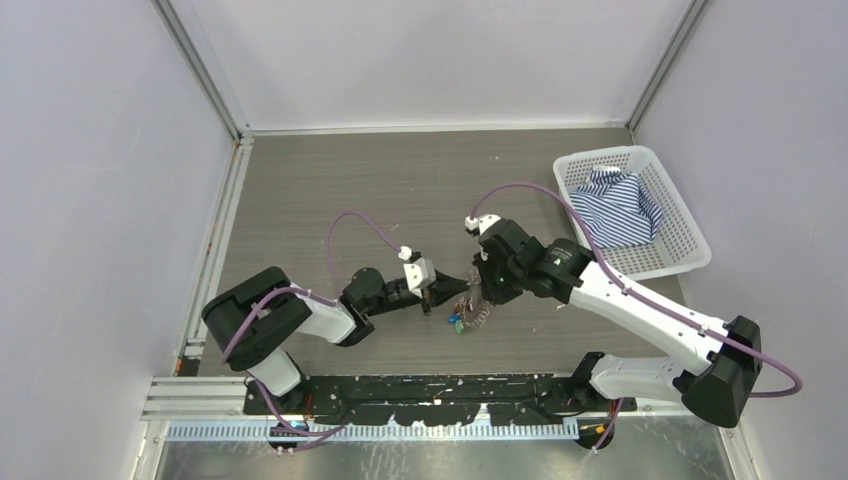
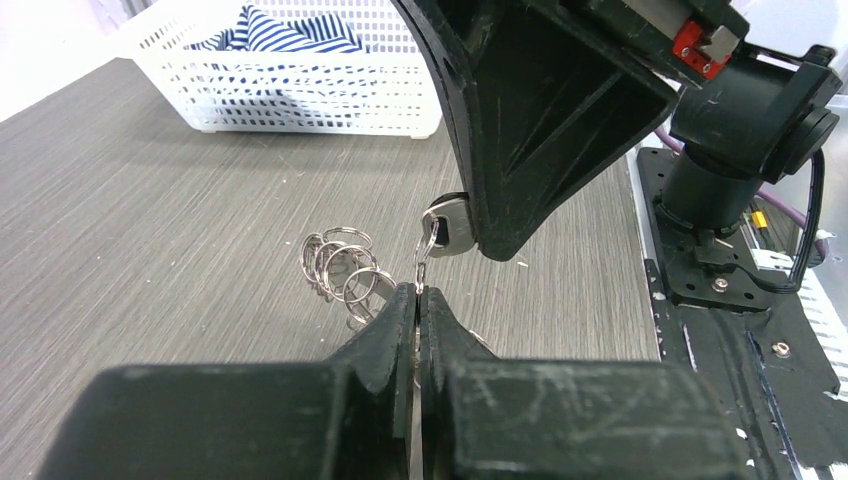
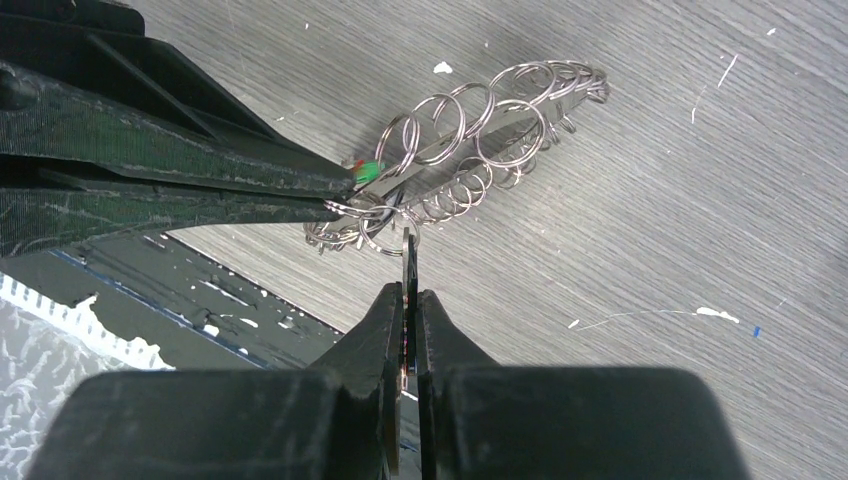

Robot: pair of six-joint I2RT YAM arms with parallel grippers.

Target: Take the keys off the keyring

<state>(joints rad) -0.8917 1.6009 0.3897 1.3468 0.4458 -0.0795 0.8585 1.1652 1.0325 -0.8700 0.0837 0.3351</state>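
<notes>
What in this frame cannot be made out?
- Top view: the small coloured-head keys are too tiny to count.
- Left wrist view: the black left tool, shut, hides whatever it pinches.
- Right wrist view: the silver metal key in the black right tool is edge-on; whether it is off the silvery wire keyring is unclear.

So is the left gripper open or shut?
Shut. On the left gripper the fingers press together, no gap, right at the keyring.
</notes>
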